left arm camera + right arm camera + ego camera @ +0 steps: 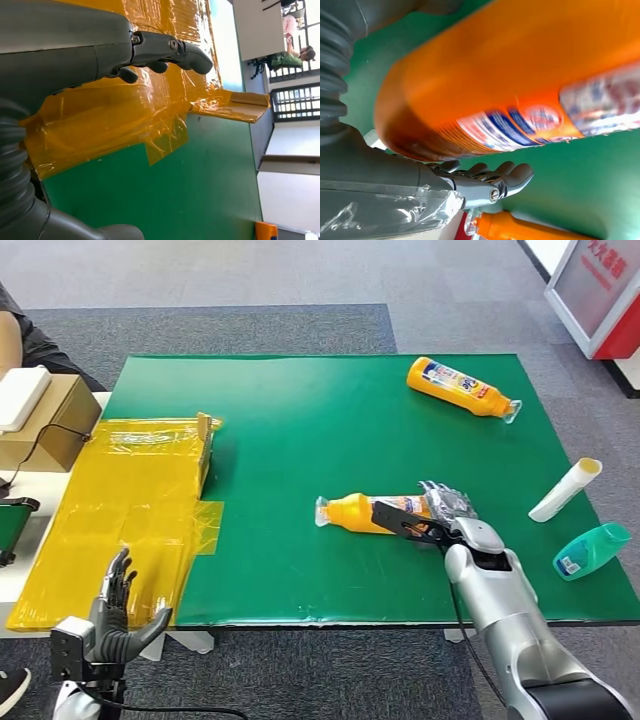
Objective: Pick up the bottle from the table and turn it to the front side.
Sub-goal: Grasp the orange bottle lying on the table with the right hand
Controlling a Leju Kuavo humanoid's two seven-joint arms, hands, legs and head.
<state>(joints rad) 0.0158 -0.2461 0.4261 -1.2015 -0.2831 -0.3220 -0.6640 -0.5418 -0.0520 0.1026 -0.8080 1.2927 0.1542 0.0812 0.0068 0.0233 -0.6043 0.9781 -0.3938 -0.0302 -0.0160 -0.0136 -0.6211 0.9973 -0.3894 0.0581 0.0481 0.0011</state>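
The orange plastic bottle with a clear cap lies on its side on the green table, cap pointing left, printed label showing.

Silver metal right arm w/ thin black cable alongside; right hand dark w/ clear plastic wrap. Left hand dark grey, black fingers, grey ribbed wrist cover, small silver screws at joints.

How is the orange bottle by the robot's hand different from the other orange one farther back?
The near orange plastic bottle lies mid-mat with its cap pointing left, the right hand at its base. The far orange plastic bottle lies untouched near the back edge, cap pointing right. Both lie flat on the green mat.
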